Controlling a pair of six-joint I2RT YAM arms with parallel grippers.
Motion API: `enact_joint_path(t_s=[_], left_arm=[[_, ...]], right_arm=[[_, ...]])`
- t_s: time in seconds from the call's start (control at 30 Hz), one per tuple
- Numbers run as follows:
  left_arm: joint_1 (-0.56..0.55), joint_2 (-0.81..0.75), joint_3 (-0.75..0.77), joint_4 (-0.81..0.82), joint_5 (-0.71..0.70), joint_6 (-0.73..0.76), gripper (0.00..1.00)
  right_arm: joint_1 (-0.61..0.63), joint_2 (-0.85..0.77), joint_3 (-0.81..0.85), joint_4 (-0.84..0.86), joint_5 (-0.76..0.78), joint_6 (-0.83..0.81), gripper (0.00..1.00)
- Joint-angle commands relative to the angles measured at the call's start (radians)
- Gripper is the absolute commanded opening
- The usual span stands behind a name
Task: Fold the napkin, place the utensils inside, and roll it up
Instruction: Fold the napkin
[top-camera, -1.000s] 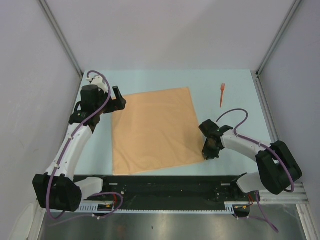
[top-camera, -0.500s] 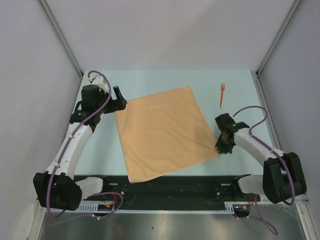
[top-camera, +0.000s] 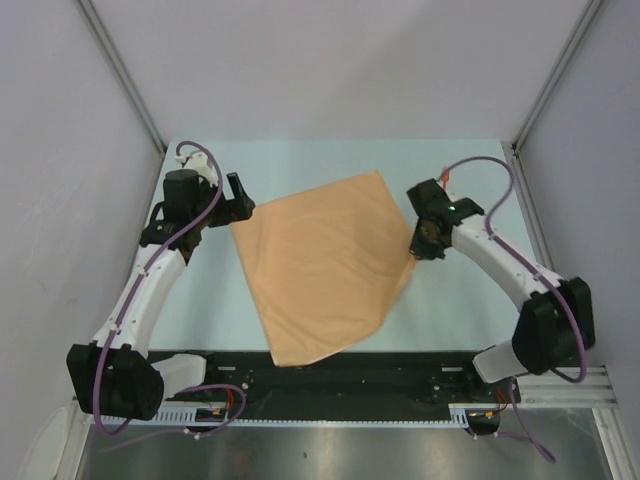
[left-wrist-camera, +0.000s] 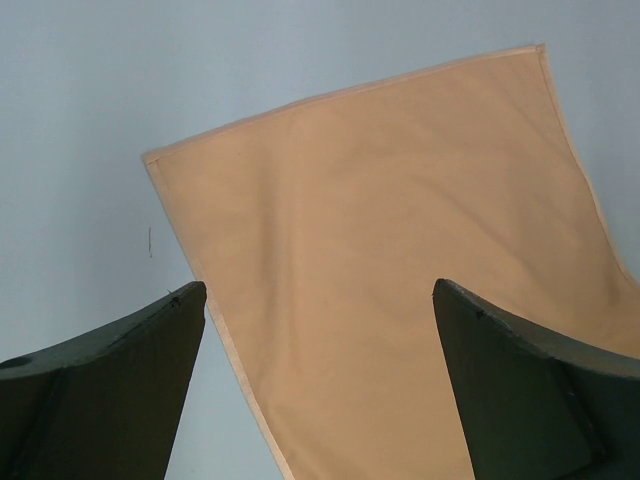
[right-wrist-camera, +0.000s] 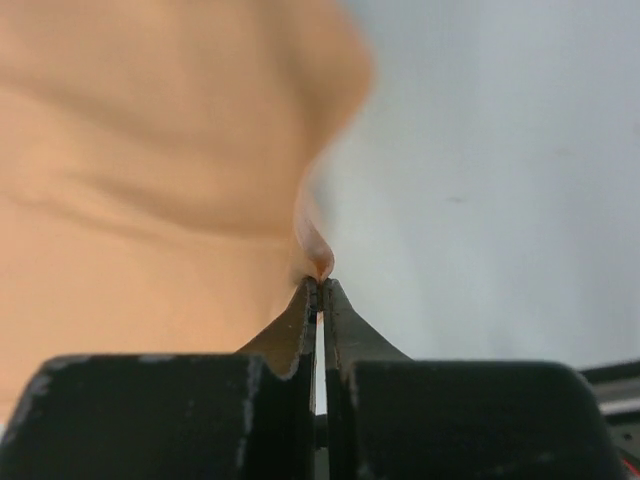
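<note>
The peach-orange napkin lies spread and skewed on the pale blue table. Its near corner reaches the black front rail. My right gripper is shut on the napkin's right corner and holds it raised. In the right wrist view the fingertips pinch a small fold of napkin. My left gripper is open and empty just off the napkin's far left corner. In the left wrist view its fingers straddle the napkin from above. The red utensil is almost hidden behind my right arm; a red sliver shows.
A black rail runs along the table's near edge. Grey walls and metal frame posts close in the left, right and back sides. Purple cables loop off both arms.
My right gripper has swung from the near right toward the far right with the napkin's corner, dragging and turning the cloth. Its arm now covers the utensil. The left arm has not moved.
</note>
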Motion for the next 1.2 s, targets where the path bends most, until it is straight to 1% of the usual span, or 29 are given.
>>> enact_joint_path(t_s=[0.0,0.03,0.07,0.1,0.13,0.17,0.2,0.23,0.27,0.3,0.37,0.43,0.47,0.5,0.57,0.6,0.67,0.7,0.97,1.17], left_arm=[[-0.001,-0.007,0.020,0.025,0.016,-0.017,1.00],[0.000,-0.010,0.020,0.025,0.016,-0.017,1.00],[-0.001,-0.012,0.019,0.026,0.016,-0.018,1.00],[0.000,-0.014,0.019,0.028,0.016,-0.020,1.00],[0.000,-0.017,0.017,0.029,0.021,-0.021,1.00],[0.000,-0.017,0.016,0.032,0.024,-0.023,1.00],[0.000,-0.020,0.013,0.034,0.024,-0.024,1.00],[0.000,-0.021,0.013,0.035,0.025,-0.026,1.00],[0.000,-0.023,0.013,0.034,0.024,-0.027,1.00],[0.000,-0.027,0.011,0.035,0.024,-0.026,1.00],[0.000,-0.030,0.011,0.035,0.022,-0.027,1.00],[0.002,-0.030,0.011,0.035,0.019,-0.027,1.00],[0.002,-0.033,0.010,0.037,0.022,-0.027,1.00],[0.003,-0.033,0.010,0.038,0.025,-0.029,1.00],[0.005,-0.032,0.006,0.043,0.028,-0.034,1.00],[0.005,-0.032,0.005,0.043,0.033,-0.034,1.00],[0.007,-0.033,0.005,0.044,0.031,-0.035,1.00],[0.008,-0.035,0.003,0.044,0.033,-0.037,1.00],[0.022,-0.033,0.000,0.051,0.041,-0.040,1.00],[0.031,-0.032,-0.001,0.052,0.050,-0.044,1.00]], right_arm=[[0.158,0.193,0.215,0.060,-0.002,-0.003,0.00],[0.183,0.286,0.253,0.080,-0.008,-0.006,0.00],[0.231,0.346,0.345,0.094,-0.017,-0.020,0.00],[0.250,0.400,0.391,0.101,-0.031,-0.026,0.00],[0.268,0.513,0.449,0.112,-0.048,-0.032,0.00],[0.310,0.566,0.503,0.114,-0.052,-0.038,0.00],[0.324,0.616,0.620,0.115,-0.058,-0.054,0.00],[0.341,0.675,0.679,0.115,-0.077,-0.060,0.00],[0.353,0.768,0.736,0.112,-0.087,-0.065,0.00],[0.373,0.819,0.851,0.114,-0.098,-0.072,0.00],[0.393,0.934,0.951,0.128,-0.138,-0.077,0.00],[0.416,0.992,1.064,0.172,-0.175,-0.081,0.00],[0.424,1.038,1.089,0.193,-0.189,-0.080,0.00],[0.430,1.051,1.105,0.221,-0.199,-0.077,0.00],[0.443,1.068,1.108,0.331,-0.221,-0.052,0.00],[0.442,1.074,1.099,0.415,-0.267,-0.042,0.00],[0.442,1.080,1.074,0.500,-0.302,-0.006,0.00],[0.442,1.097,1.073,0.569,-0.328,0.003,0.00],[0.434,1.240,1.186,0.718,-0.417,0.067,0.00],[0.439,1.276,1.175,0.833,-0.450,0.110,0.00]])
